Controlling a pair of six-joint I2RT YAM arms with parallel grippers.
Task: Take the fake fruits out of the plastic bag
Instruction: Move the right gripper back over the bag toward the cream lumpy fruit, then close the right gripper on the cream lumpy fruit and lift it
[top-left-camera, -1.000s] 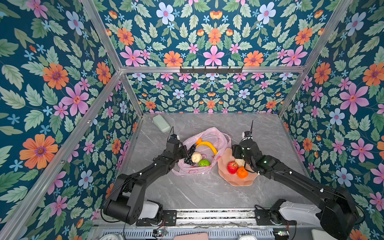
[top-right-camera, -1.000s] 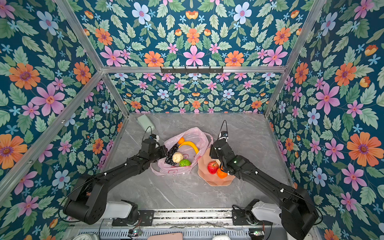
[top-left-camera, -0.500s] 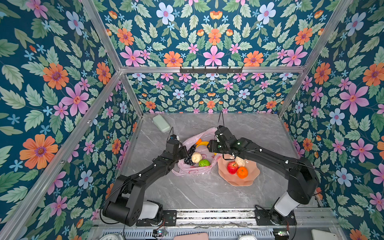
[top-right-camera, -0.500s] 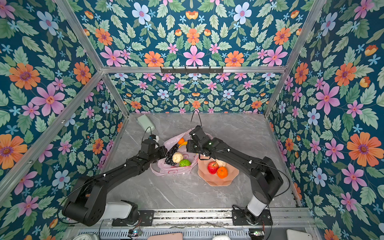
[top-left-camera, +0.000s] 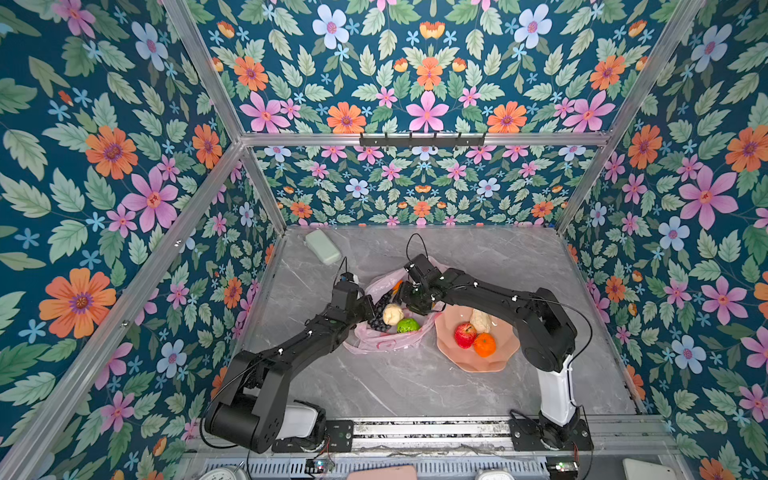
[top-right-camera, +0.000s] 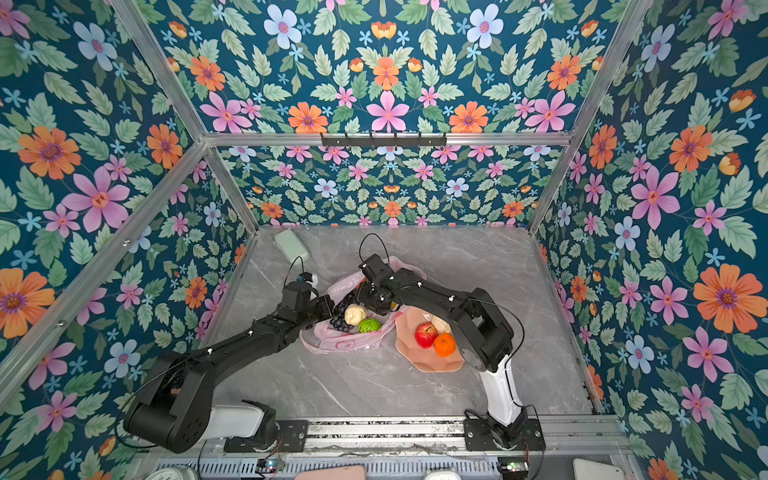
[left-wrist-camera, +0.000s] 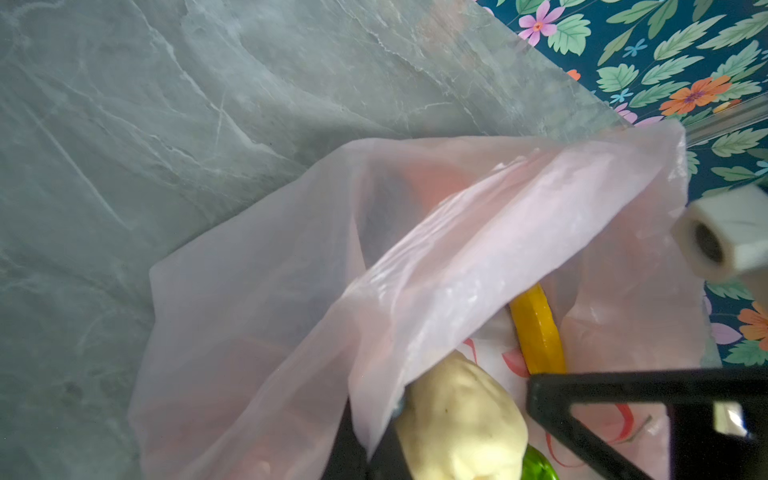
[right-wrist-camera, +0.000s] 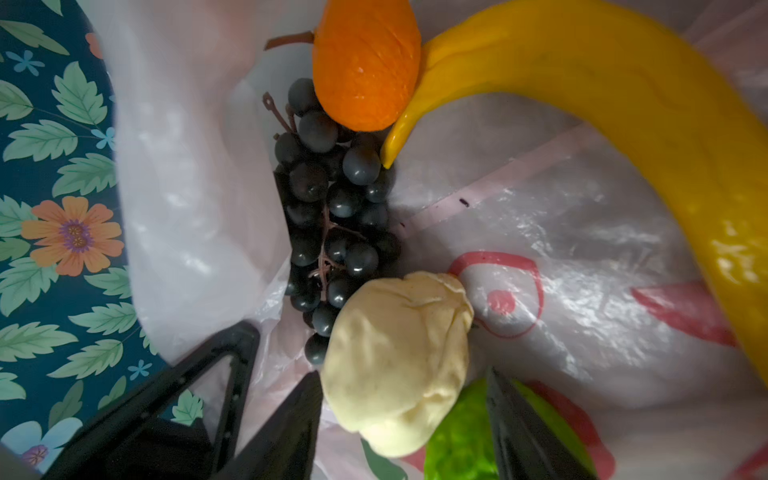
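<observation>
The pink plastic bag (top-left-camera: 386, 341) lies mid-table with its mouth held up. My left gripper (top-left-camera: 371, 306) is shut on the bag's rim (left-wrist-camera: 291, 270). My right gripper (top-left-camera: 409, 305) is open and reaches into the bag. In the right wrist view its jaws (right-wrist-camera: 401, 374) stand either side of a cream lumpy piece (right-wrist-camera: 399, 357), above the green fruit (right-wrist-camera: 461, 436). Further inside lie the grape bunch (right-wrist-camera: 332, 208), an orange (right-wrist-camera: 365, 62) and the banana (right-wrist-camera: 623, 124). The peach bowl (top-left-camera: 494, 362) holds the apple (top-left-camera: 464, 335), another orange (top-left-camera: 484, 345) and a cream piece (top-left-camera: 480, 320).
A pale green block (top-left-camera: 323, 247) lies at the back left of the grey marble table. Floral walls close in three sides, and a black hook rail (top-left-camera: 419, 139) runs along the back wall. The bowl sits just right of the bag, under my right arm.
My right arm has swung left from over the bowl to the bag, and its gripper now sits in the bag's mouth. The left gripper has stayed shut on the rim.
</observation>
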